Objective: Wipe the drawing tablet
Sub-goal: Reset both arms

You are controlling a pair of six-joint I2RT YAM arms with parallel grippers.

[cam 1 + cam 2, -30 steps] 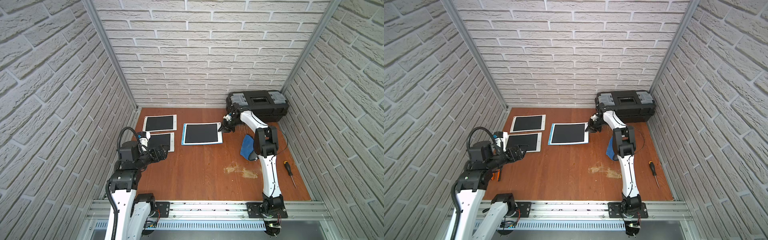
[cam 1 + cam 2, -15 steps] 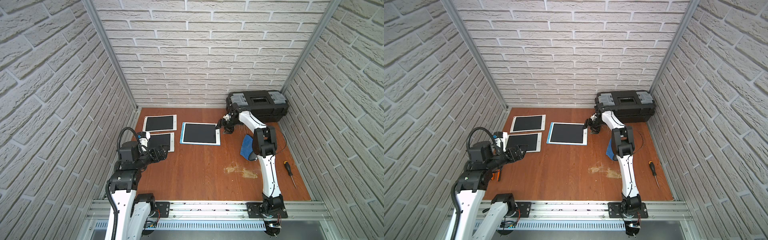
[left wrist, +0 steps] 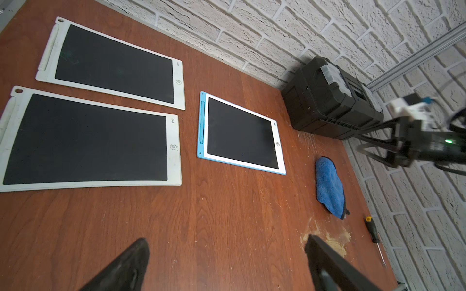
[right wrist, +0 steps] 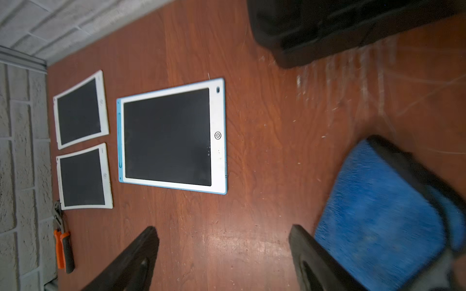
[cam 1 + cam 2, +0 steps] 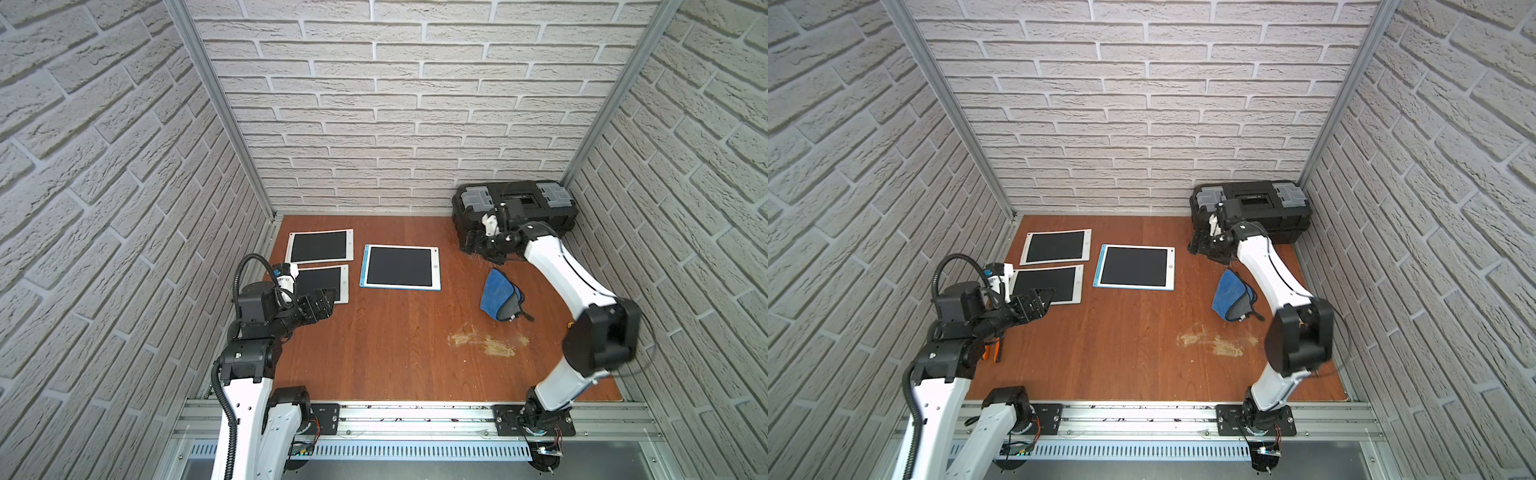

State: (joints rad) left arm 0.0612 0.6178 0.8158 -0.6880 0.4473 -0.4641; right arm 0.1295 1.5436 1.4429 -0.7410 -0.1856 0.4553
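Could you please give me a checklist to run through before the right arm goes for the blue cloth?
1. Right end effector open and empty: ok.
2. Blue cloth lying free on the table, nothing on it: ok.
3. Cloth held for wiping: not ok, it is not yet gripped.
4. Blue-framed tablet flat on the table, screen uncovered: ok.
5. Left end effector open and apart from that tablet: ok.
6. Marks on the tablet's screen: only a few tiny specks near one edge.
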